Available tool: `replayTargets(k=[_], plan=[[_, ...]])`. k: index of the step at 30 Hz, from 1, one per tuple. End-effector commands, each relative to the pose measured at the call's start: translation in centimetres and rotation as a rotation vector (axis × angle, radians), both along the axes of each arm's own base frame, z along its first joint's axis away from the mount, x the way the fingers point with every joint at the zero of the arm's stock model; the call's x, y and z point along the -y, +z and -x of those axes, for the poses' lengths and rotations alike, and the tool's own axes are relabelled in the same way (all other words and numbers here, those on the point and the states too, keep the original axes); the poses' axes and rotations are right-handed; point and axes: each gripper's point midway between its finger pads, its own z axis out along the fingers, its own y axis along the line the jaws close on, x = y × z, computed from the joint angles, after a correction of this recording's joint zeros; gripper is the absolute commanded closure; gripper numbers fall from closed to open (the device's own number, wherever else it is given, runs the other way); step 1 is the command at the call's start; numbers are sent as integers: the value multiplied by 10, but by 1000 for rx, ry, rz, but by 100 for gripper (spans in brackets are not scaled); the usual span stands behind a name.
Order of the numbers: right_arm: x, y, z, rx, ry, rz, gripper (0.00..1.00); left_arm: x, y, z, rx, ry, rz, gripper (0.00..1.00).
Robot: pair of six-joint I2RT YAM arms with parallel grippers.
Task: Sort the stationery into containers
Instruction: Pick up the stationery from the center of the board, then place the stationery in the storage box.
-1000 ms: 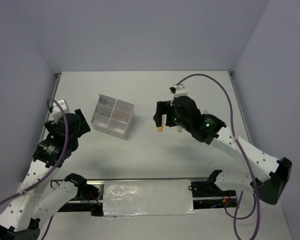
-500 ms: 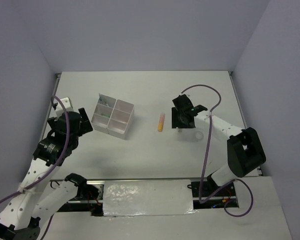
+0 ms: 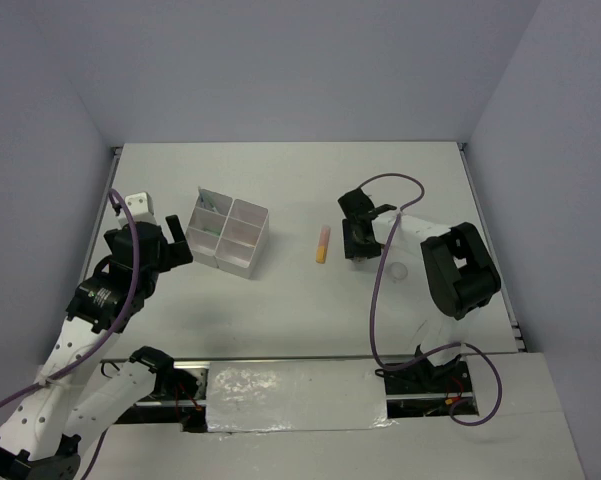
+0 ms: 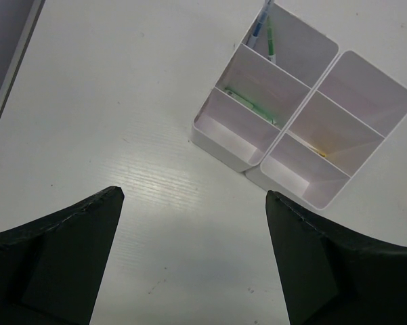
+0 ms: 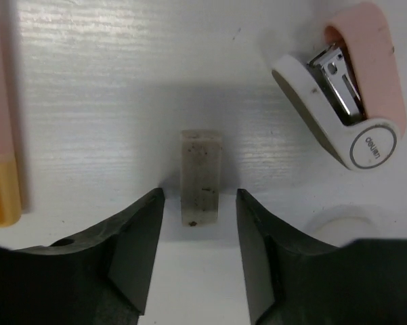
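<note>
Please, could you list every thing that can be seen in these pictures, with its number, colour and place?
table: one, white, under everything
containers: two, translucent white, divided into compartments, on the left part of the table
pens: at least three, blue and green, thin, inside the left container
marker: one, pink with an orange-yellow end, lying between the containers and the right gripper
eraser: one, tan and speckled, on the table between the right gripper's fingers, with a gap on each side
stapler: one, pink and white, on the table beside the eraser
tape ring: one, clear, near the stapler, partly hidden
left gripper: one, black, open and empty, near the containers
right gripper: one, black, open around the eraser
</note>
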Motion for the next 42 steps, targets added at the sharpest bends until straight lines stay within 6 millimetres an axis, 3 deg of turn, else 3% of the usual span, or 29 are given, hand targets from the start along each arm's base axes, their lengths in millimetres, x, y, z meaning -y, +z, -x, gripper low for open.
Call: replayTargets(k=[1, 4, 6, 9, 11, 13, 14, 15, 17, 18, 20, 21, 22, 23, 24, 28, 29, 30, 35, 42], plan=[[0, 2, -20, 44, 0, 13, 48, 5, 11, -4, 53, -44, 9, 1], [-3, 2, -29, 45, 8, 9, 63, 8, 10, -6, 47, -53, 10, 1], [-5, 1, -30, 36, 11, 8, 88, 9, 10, -7, 44, -59, 13, 1], [-21, 22, -31, 86, 36, -56, 94, 8, 10, -7, 45, -54, 10, 1], [-49, 45, -24, 136, 96, -101, 94, 5, 11, -6, 50, -37, 6, 1], [-85, 94, -21, 247, 184, -174, 94, -1, 13, -5, 56, -2, 4, 1], [-118, 110, -7, 274, 275, -209, 94, -6, 13, -3, 52, 21, -3, 1], [-140, 142, -6, 334, 324, -254, 94, -18, 14, -2, 56, 88, -10, 1], [-182, 168, 14, 368, 441, -296, 94, -33, 12, 4, 40, 169, -23, 1], [-199, 187, 13, 396, 473, -318, 94, -44, 13, 6, 45, 237, -20, 0], [-224, 191, 18, 395, 513, -313, 93, -54, 12, 10, 43, 288, -18, 1], [-242, 212, 24, 423, 548, -336, 93, -60, 14, 13, 53, 322, -10, 1], [-252, 216, 24, 432, 561, -333, 93, -63, 14, 13, 57, 333, -7, 1], [-263, 207, 23, 415, 573, -315, 93, -66, 15, 14, 63, 342, -4, 1], [-278, 226, 25, 448, 598, -335, 93, -69, 18, 16, 77, 354, 1, 1], [-315, 240, 28, 460, 655, -337, 93, -64, 20, 14, 92, 316, 17, 1], [-322, 232, 29, 442, 667, -324, 92, -64, 19, 14, 91, 309, 14, 1], [-332, 246, 33, 467, 686, -346, 92, -62, 20, 14, 99, 302, 20, 1], [-348, 247, 36, 469, 705, -355, 91, -63, 24, 17, 120, 302, 27, 1], [-346, 251, 39, 486, 693, -364, 91, -62, 22, 15, 107, 299, 23, 1]])
